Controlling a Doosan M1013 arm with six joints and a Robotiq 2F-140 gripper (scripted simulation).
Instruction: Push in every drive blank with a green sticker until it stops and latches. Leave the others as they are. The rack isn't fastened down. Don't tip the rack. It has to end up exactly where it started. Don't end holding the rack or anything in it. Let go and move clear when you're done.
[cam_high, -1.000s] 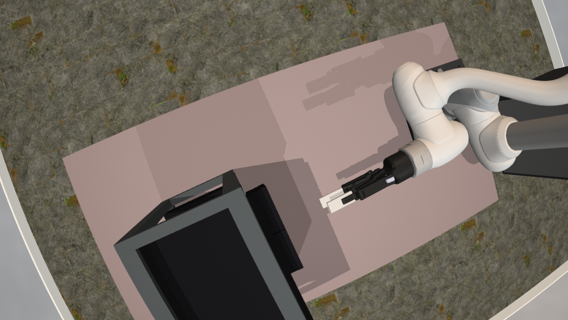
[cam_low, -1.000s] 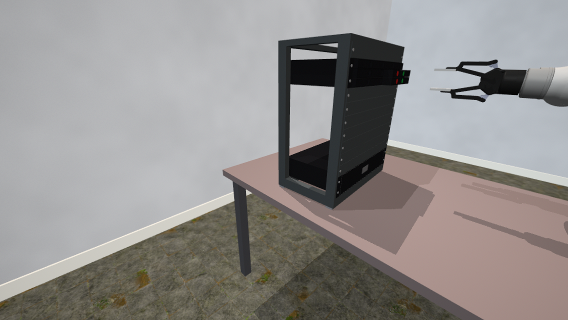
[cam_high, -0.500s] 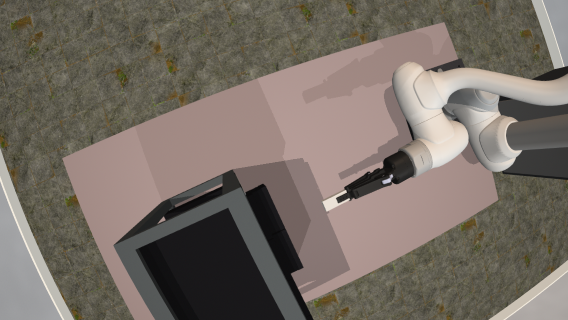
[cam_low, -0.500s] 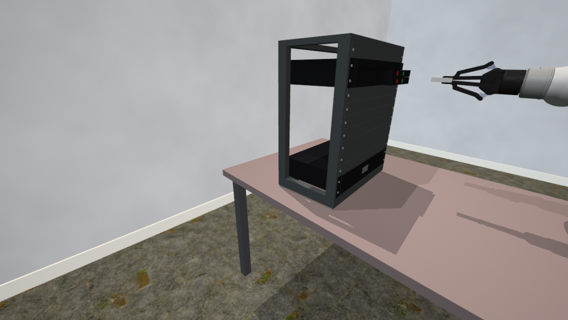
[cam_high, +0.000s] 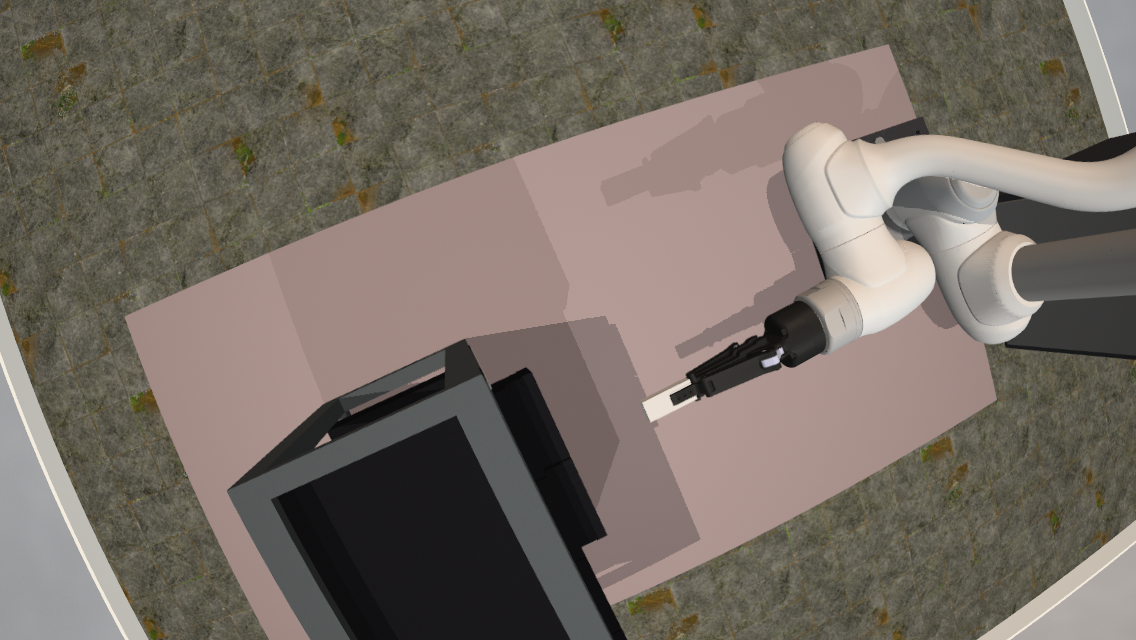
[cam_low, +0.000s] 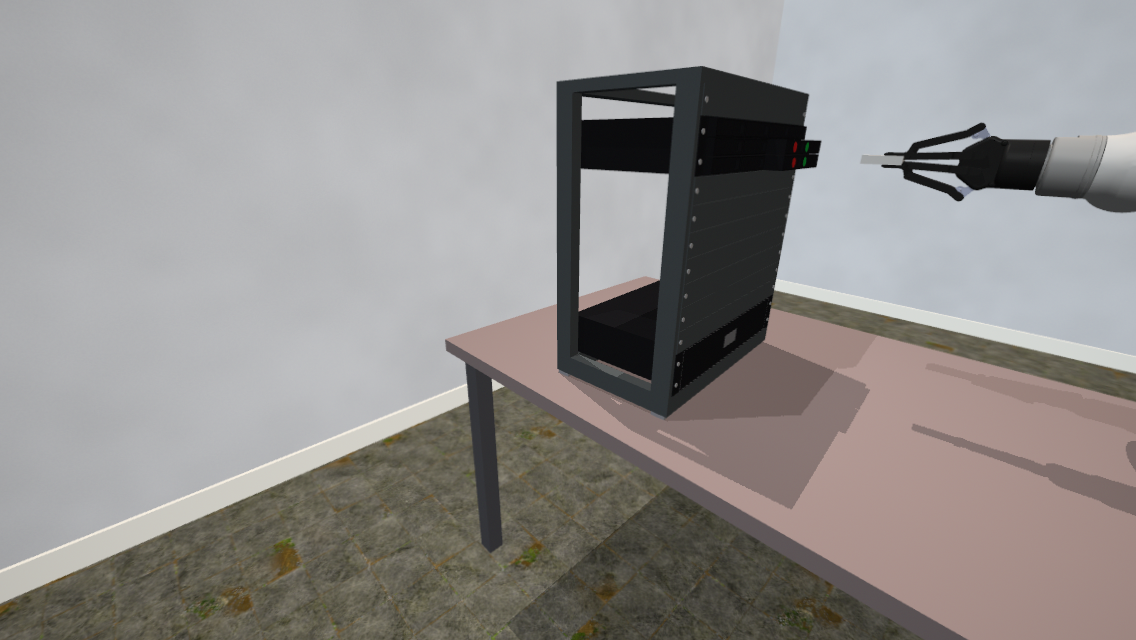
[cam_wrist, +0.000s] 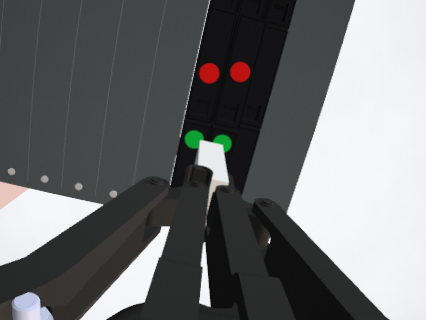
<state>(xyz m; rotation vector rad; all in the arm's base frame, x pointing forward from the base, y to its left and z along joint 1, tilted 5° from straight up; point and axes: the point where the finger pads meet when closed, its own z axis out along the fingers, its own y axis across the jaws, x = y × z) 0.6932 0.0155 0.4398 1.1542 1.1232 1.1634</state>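
A dark grey rack (cam_low: 683, 230) stands on the pink table. Near its top, a black row of drive blanks sticks out of the front. Two blanks carry green stickers (cam_low: 809, 154) and two carry red stickers (cam_low: 794, 155). In the wrist view the green stickers (cam_wrist: 193, 139) (cam_wrist: 222, 143) sit just below the red ones (cam_wrist: 209, 72) (cam_wrist: 240, 71). My gripper (cam_low: 874, 159) (cam_wrist: 206, 160) is shut and empty, its pale fingertips pressed together. It hangs in the air at the height of the blanks, a short way in front of the rack, pointing at the green stickers. It also shows in the top view (cam_high: 663, 405).
A black unit (cam_low: 628, 325) sits in the bottom of the rack. The rack stands near a long edge of the table, toward one end. The arm's base (cam_high: 1065, 262) is at the opposite table end.
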